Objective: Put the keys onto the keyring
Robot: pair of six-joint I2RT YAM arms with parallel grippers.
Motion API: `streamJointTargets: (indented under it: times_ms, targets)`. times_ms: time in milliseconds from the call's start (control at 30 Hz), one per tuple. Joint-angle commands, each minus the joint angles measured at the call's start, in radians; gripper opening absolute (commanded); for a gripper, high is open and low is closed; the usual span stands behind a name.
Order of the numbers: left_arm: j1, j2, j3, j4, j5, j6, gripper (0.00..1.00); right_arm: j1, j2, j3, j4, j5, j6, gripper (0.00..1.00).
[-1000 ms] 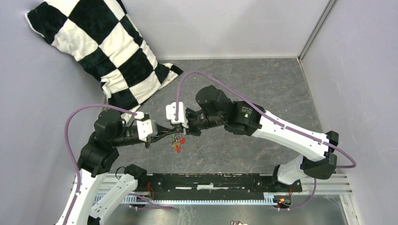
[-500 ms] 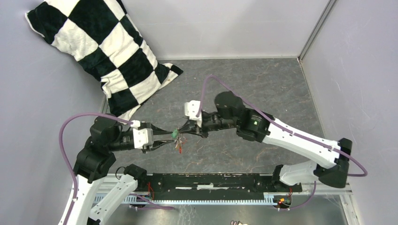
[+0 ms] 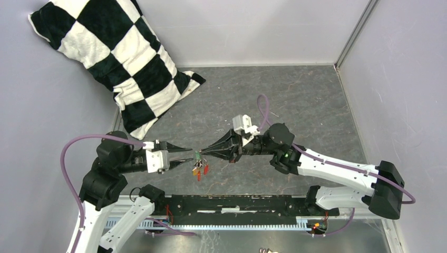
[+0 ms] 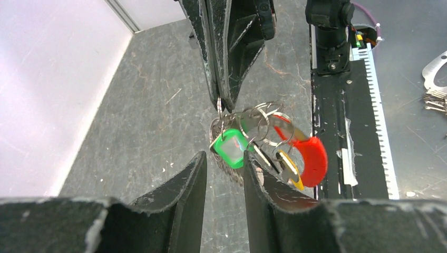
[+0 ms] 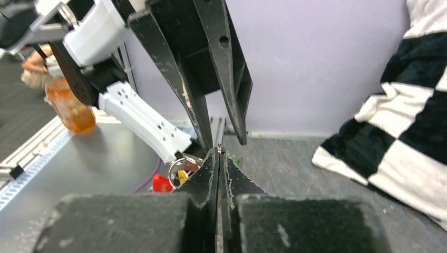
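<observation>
Keyring point(image 4: 258, 113) hangs from the right jaws
Right jaws pinch the keyring shut, keys point(image 4: 311, 158) dangling; left jaws stand narrowly apart just beside the green key point(image 4: 230, 147).

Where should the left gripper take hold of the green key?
Probably the green key's plastic head, by its two side edges, the left gripper advancing straight ahead: the head hangs free below the keyring, face toward that wrist, in line with its open jaws.

no legible text, no labels or numbers
</observation>
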State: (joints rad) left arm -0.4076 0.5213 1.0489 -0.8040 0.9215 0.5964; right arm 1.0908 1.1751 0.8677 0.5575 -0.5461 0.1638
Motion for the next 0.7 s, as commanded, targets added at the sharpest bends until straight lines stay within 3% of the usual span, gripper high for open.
streamJointTargets:
  times_ms: [0, 167, 367, 500, 667]
  targets:
    - [-0.003, -0.011, 0.028, 0.076, 0.006, -0.037, 0.39, 0.001, -0.001, -0.05, 0.388, 0.011, 0.156, 0.0]
    - [-0.003, -0.013, 0.031, 0.101, 0.01, -0.058, 0.4, 0.001, 0.045, -0.055, 0.524, 0.003, 0.206, 0.0]
    - [-0.002, -0.005, 0.059, 0.139, 0.02, -0.132, 0.41, 0.005, 0.071, -0.044, 0.533, 0.016, 0.197, 0.0]
    - [-0.003, -0.009, 0.063, 0.15, 0.016, -0.138, 0.51, 0.01, 0.091, -0.022, 0.507, -0.004, 0.19, 0.0]
    - [-0.003, -0.021, 0.057, 0.152, 0.016, -0.111, 0.47, 0.013, 0.111, 0.015, 0.454, -0.05, 0.187, 0.01]
